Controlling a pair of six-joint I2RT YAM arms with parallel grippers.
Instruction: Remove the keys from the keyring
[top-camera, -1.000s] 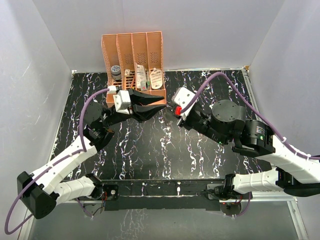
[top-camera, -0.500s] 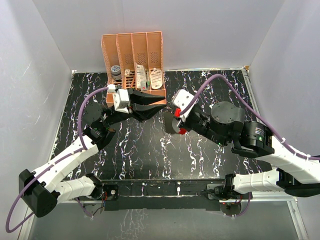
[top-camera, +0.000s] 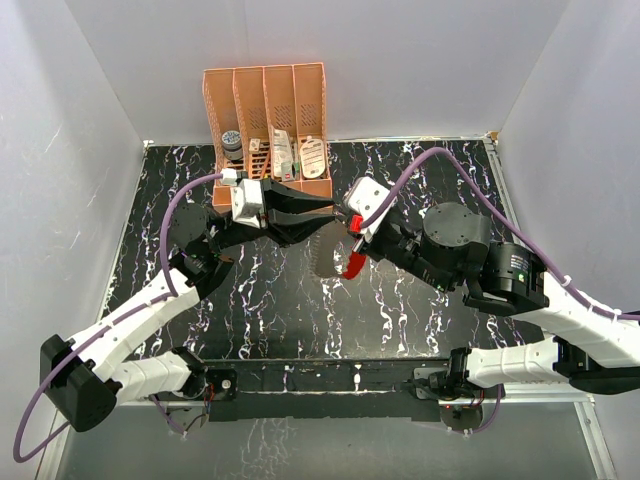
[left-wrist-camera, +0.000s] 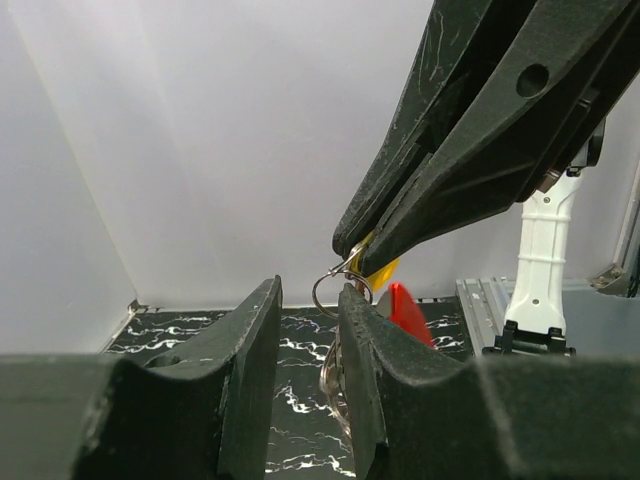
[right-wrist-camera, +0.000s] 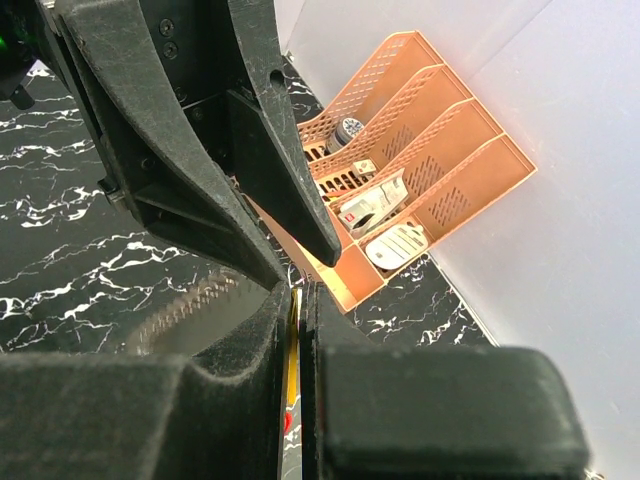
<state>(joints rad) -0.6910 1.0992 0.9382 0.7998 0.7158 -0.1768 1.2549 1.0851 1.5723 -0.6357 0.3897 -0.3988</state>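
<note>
My right gripper (top-camera: 350, 235) is shut on a small yellow-gold key (left-wrist-camera: 382, 270), seen edge-on between its fingers in the right wrist view (right-wrist-camera: 292, 345). A thin wire keyring (left-wrist-camera: 340, 291) hangs from the key, with more wire loops (left-wrist-camera: 343, 385) below it. The red-and-white tag (top-camera: 355, 262) dangles under the right gripper; its red face shows in the left wrist view (left-wrist-camera: 408, 312). My left gripper (top-camera: 328, 215) is open, its jaws apart, with the ring at the tip of its right finger (left-wrist-camera: 360, 330). A blurred grey shape (top-camera: 325, 262) hangs beside the tag.
An orange rack (top-camera: 265, 100) with several slots stands at the back wall, holding small items and a white oval item (right-wrist-camera: 397, 243). It is just behind the two grippers. The black marbled table (top-camera: 260, 300) has white walls around it.
The red tag has swung down and now hangs below my right gripper. My left gripper has barely moved, and its fingertips reach the ring.
</note>
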